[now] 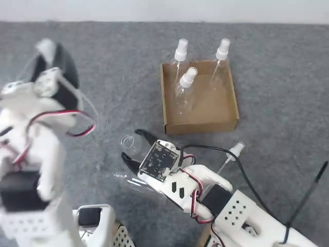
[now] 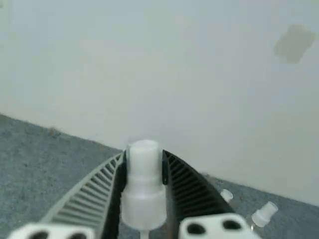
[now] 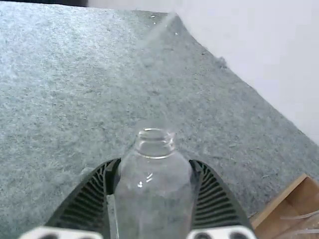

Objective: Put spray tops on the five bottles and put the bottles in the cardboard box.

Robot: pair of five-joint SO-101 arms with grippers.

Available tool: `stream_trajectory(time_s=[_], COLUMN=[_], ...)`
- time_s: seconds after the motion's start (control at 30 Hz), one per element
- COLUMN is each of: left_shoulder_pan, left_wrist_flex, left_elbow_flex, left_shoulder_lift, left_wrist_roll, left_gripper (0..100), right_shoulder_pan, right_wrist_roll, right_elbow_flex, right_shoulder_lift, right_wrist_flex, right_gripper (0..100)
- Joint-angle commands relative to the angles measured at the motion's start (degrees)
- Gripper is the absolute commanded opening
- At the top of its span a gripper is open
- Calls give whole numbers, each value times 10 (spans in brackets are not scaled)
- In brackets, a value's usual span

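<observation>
Logging grips: my right pincer (image 3: 154, 167) is closed on an uncapped bottle (image 3: 152, 199), with the cardboard box (image 1: 169, 98) near, beside its tips. My left pincer (image 2: 144, 155) clamps a spray top (image 2: 144, 199), head past its tips.

The things are carried by a grey, carpet-like surface (image 1: 288, 77), which is bounded at its far edge by a white wall. A cardboard box (image 1: 201, 125) is set directly on it, past the middle, with its open side up. A loose spray top (image 1: 235, 150) with its thin tube is laid on the carpet just off the box's near right corner, apart from it. A black cable (image 1: 248, 179) is trailed across the carpet beside that top. Two white arm bases (image 1: 247, 216) are stood at the near edge.
</observation>
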Motion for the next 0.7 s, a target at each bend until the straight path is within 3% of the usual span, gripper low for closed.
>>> stream_trajectory(time_s=[0.0, 0.17, 0.67], left_shoulder_pan=[40, 72, 94], left_wrist_flex=[-18, -7, -44], left_elbow_flex=[16, 17, 69], left_shoulder_lift=[-9, -6, -9], left_wrist_roll=[10, 10, 26], left_gripper=[10, 10, 10], right_shoulder_pan=[0, 1, 1], right_wrist_roll=[-6, -65, -68], right_elbow_flex=[-6, -6, -6], right_shoulder_lift=[-15, -15, -15], right_wrist_flex=[-14, -14, -8], right_gripper=[6, 6, 6])
